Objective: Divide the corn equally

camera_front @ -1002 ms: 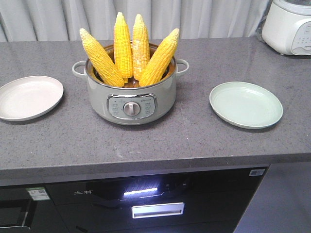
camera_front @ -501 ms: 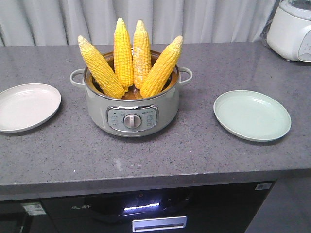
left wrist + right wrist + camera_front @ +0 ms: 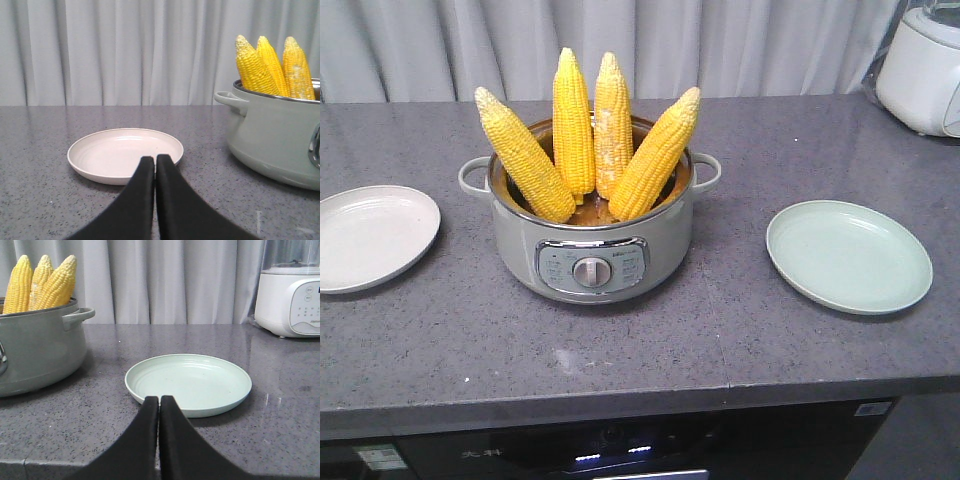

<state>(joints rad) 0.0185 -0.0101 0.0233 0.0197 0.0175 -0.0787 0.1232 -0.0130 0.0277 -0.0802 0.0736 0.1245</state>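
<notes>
Holding nothing and pressed together, the left hand points at a white plate just ahead; the right hand, closed the same way, faces a pale green plate. Between the plates on the grey surface sits a pot, and the four cobs of corn stand in it, tips up, fanned outward.

Front view looks down on the pot; wrist views sit low, left and right of it, both showing it.
</notes>
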